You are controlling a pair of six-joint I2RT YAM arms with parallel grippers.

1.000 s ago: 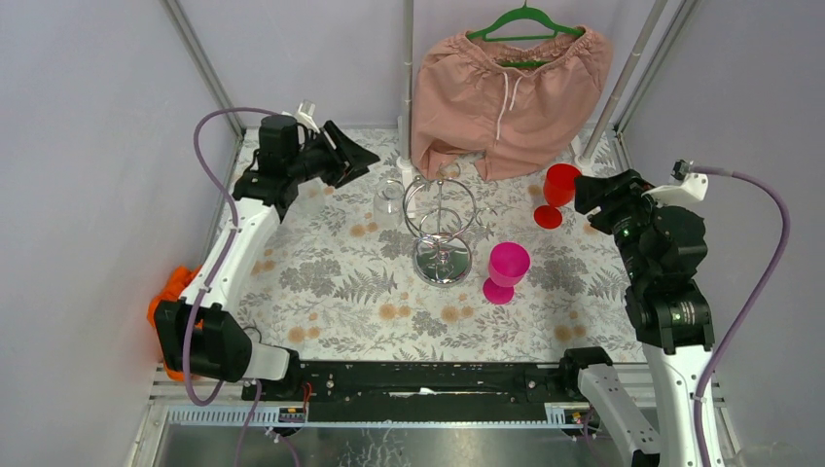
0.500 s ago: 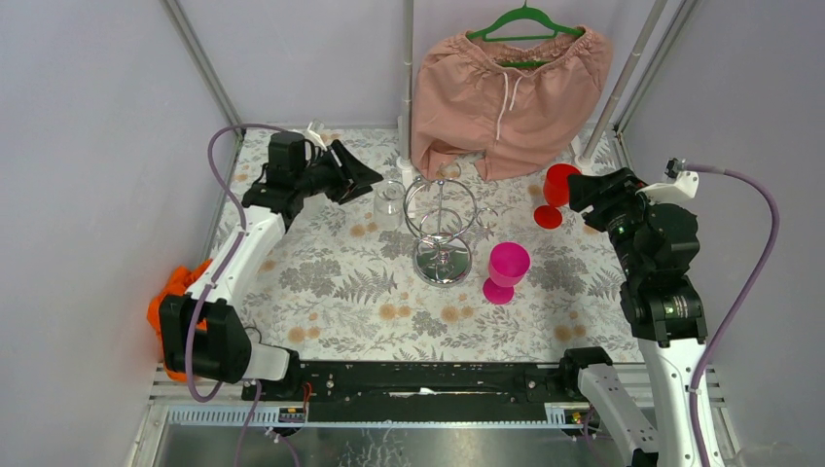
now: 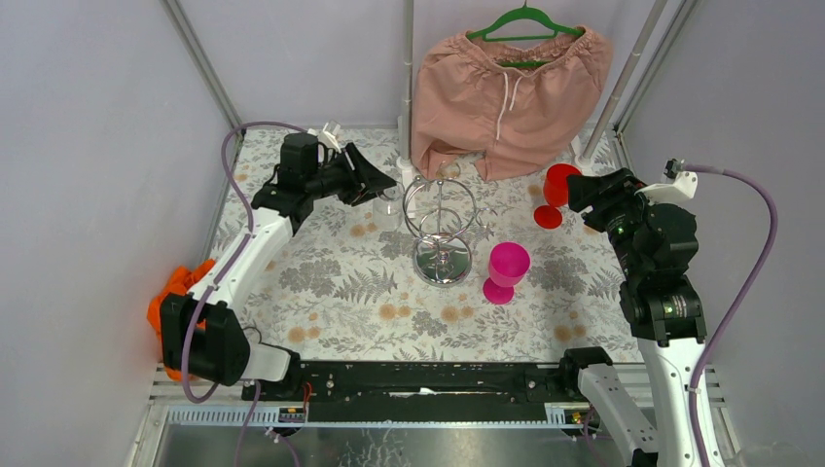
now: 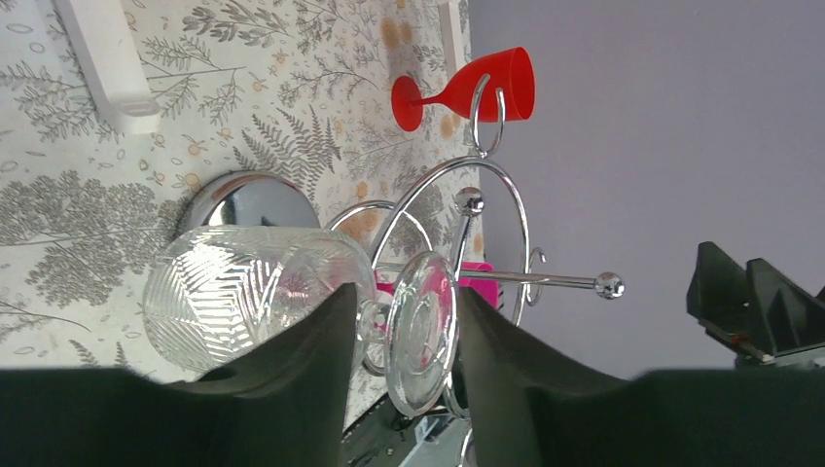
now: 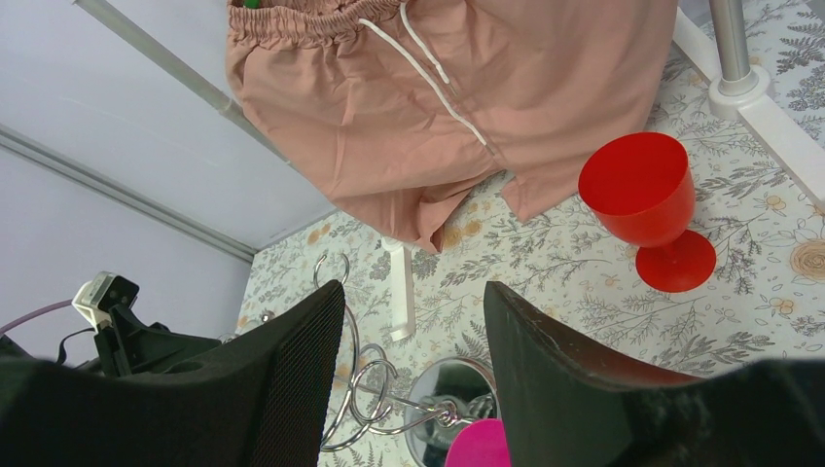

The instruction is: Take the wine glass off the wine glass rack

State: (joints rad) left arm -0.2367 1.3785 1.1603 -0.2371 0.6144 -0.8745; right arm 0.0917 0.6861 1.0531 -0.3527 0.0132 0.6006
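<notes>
1. A pink goblet (image 3: 507, 265) is noted standing just in front of and right of the wine glass rack (image 3: 443, 258), near its mirror base.
2. The wine glass (image 4: 243, 292) is seen hanging bowl-down from a wire loop on the rack's left side. It is not yet removed.
3. The left gripper (image 4: 405, 290) is positioned at the rack's left side with its fingers spread. The stem and foot lie between them, but pad contact cannot be confirmed.
4. The right gripper (image 5: 413, 302) is held well to the right of the rack, spread wide, with nothing in it.
5. A red goblet (image 3: 559, 185) is recorded right of and behind the rack, and pink shorts (image 3: 506, 97) are hung further behind it.
6. Risks judged:
   - If the foot rim is clamped rather than the stem, the smooth glass may twist or slip out and drop.
   - If the glass is drawn off-line from the loop's opening, the foot is expected to snag the wire. The rack could then be dragged or tipped onto the pink goblet.
</notes>
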